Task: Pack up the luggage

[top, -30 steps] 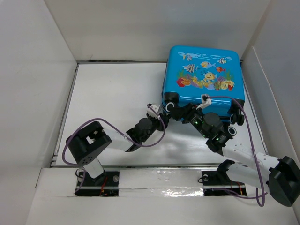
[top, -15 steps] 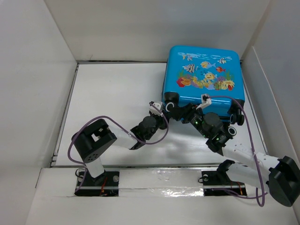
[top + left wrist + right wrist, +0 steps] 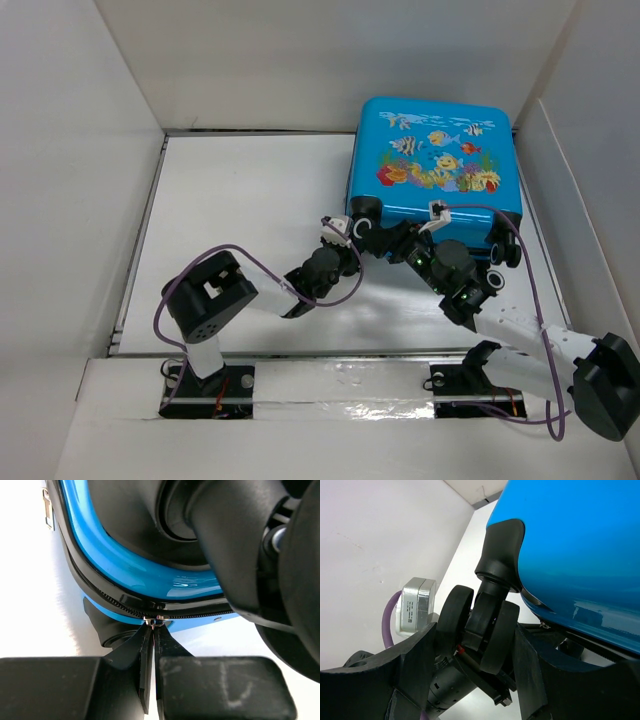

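The luggage (image 3: 432,160), a bright blue hard-shell suitcase with a fish print, lies flat and closed at the back right. My left gripper (image 3: 345,232) is at its near-left corner. In the left wrist view the left gripper (image 3: 152,627) is shut on the small metal zipper pull (image 3: 152,620) on the black zipper line (image 3: 195,614) below the blue shell (image 3: 140,575). My right gripper (image 3: 477,635) straddles the black twin wheel (image 3: 485,630) at that same corner (image 3: 363,228), a finger (image 3: 415,665) pressed against each side of it.
White walls enclose the table on three sides, and a white panel (image 3: 565,210) stands right of the suitcase. Purple cables (image 3: 250,262) loop off both arms. The left arm's silver camera block (image 3: 417,605) sits close beside the right gripper's fingers.
The left arm has reached forward and right to the suitcase's near-left corner, and its jaws have closed on the zipper pull. The right arm and the suitcase have not moved.
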